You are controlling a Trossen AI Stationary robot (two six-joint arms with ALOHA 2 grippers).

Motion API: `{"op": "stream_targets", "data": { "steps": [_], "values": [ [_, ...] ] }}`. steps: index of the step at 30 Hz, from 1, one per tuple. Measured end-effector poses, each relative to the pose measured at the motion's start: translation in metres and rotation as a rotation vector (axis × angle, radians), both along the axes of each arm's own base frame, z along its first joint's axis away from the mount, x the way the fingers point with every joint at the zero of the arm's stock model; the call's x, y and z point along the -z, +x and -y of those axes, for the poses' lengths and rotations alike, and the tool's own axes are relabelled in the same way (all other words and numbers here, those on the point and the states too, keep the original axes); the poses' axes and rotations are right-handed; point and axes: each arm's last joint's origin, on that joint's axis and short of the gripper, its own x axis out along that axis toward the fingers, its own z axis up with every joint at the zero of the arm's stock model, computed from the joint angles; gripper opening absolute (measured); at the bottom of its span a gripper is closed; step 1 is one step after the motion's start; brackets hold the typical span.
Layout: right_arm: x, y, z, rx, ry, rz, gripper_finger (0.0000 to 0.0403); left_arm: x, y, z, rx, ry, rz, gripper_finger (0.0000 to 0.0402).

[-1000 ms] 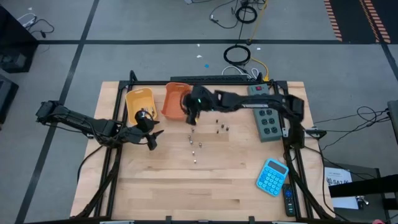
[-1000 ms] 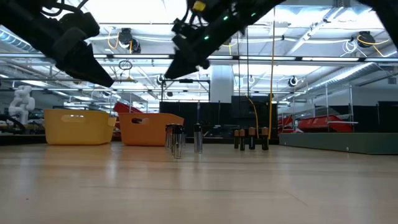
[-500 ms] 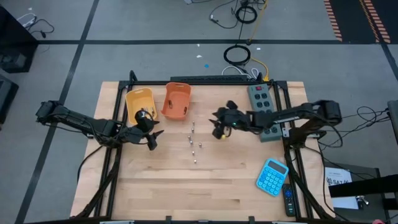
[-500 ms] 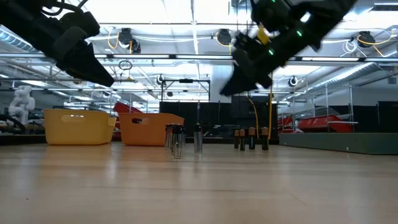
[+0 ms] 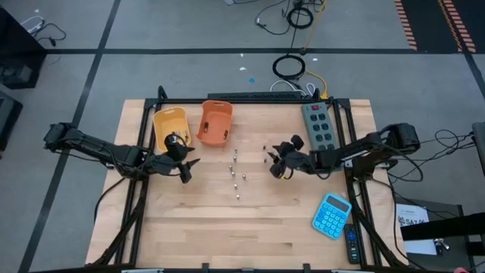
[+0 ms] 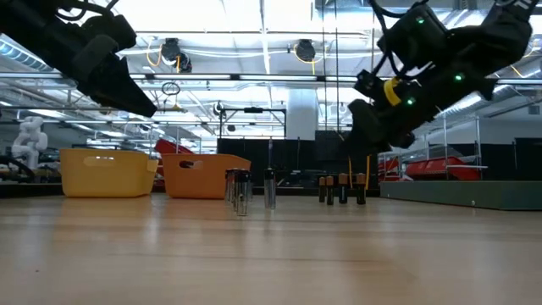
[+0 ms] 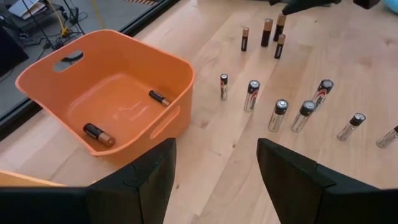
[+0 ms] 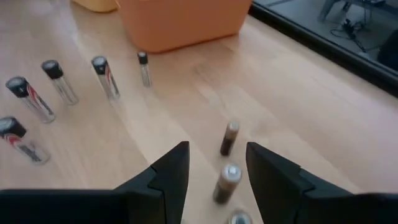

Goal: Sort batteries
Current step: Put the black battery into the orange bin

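Several silvery batteries (image 5: pixel 235 173) stand upright in a loose group at mid-table, also in the left wrist view (image 7: pixel 277 114). A few dark batteries (image 7: pixel 266 32) stand upright to their right. Two more dark batteries (image 7: pixel 99 134) lie inside the orange bin (image 5: pixel 214 123). My right gripper (image 5: pixel 274 163) hovers open just above and beside the standing dark batteries (image 8: pixel 229 138), with nothing between its fingers. My left gripper (image 5: pixel 186 168) hangs open in the air, left of the silvery group and near the yellow bin (image 5: pixel 170 125).
The yellow bin and the orange bin sit side by side at the far left of centre. A grey power strip (image 5: pixel 318 127) lies at the far right. A blue calculator (image 5: pixel 331 214) and a dark remote (image 5: pixel 351 243) lie at the near right. Bare wood spans the near half.
My right gripper has swung from beside the orange bin toward the table's right edge and somewhat nearer, dropping lower and rolling at the wrist. It now hangs over the dark batteries. The batteries and bins have stayed where they were.
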Motion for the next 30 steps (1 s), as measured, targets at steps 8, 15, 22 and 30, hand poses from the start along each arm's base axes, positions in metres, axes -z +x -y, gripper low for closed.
{"op": "stream_targets", "data": {
  "steps": [8, 15, 22, 30],
  "values": [
    [0.012, -0.013, -0.011, 0.046, -0.003, -0.007, 0.015, 0.0, 0.0, 0.0, 0.005, -0.004, -0.001, 0.0235],
    [0.019, -0.02, -0.009, 0.063, 0.009, -0.015, 0.015, 0.0, 0.0, 0.0, 0.006, -0.005, -0.001, 0.0235],
    [0.021, -0.023, -0.009, 0.067, 0.02, 0.007, 0.015, 0.0, 0.0, 0.0, 0.006, -0.006, 0.0, 0.0235],
    [0.024, -0.027, -0.009, 0.065, 0.031, 0.056, 0.015, 0.0, 0.0, 0.0, 0.005, -0.007, 0.002, 0.0235]
  ]
}}
